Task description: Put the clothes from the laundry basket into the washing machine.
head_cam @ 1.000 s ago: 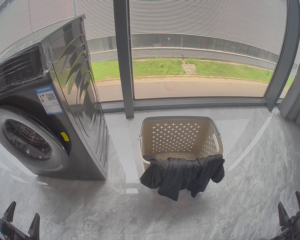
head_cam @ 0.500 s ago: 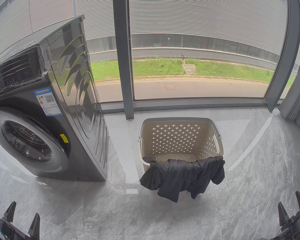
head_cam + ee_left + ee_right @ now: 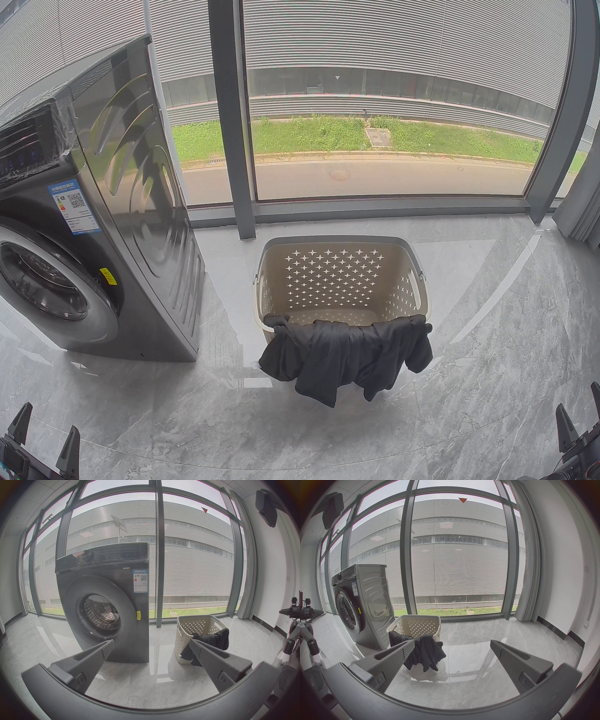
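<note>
Your left hand (image 3: 49, 420) sat low at the near left of the head view, fingers (image 3: 107, 645) spread wide with nothing between them. Your right hand (image 3: 578, 400) sat low at the near right, also spread and empty. Both were well apart from the laundry basket (image 3: 331, 275), which stood on the grey marble floor (image 3: 187, 412) just in front of the window (image 3: 387, 125). A black garment (image 3: 344, 359) lay draped over the basket's near rim, most of it hanging down the outside of the near wall. The rest of the basket's inside looked bare. The washing machine (image 3: 94, 237) stood on the floor to the left of the basket, near it but not touching, its round door (image 3: 98, 612) turned towards your left hand.
</note>
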Robot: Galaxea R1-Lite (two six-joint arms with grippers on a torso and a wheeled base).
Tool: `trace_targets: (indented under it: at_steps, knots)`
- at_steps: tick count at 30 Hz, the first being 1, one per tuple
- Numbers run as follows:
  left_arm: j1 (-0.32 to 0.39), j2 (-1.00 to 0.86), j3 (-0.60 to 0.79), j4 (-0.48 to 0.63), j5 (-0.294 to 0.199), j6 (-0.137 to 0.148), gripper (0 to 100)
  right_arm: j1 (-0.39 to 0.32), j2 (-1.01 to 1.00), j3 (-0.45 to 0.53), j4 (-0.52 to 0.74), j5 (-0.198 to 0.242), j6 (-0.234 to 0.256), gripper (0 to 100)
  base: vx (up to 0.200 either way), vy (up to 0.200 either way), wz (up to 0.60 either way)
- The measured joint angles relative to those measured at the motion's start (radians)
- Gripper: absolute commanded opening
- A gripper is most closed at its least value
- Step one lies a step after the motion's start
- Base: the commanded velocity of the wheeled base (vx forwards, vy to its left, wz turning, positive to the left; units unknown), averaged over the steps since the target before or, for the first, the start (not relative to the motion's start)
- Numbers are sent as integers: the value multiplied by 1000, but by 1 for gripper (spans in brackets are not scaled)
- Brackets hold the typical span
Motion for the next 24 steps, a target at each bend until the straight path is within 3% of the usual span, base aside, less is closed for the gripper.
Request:
trace_targets:
  at_steps: [3,24]
  knots:
    - [-1,0,0,0,0,0,100,0,0,0,0,0,0,100,0,0,0]
    - [0,0,0,0,0,-1,100,1,0,0,0,0,0,100,200,0,0]
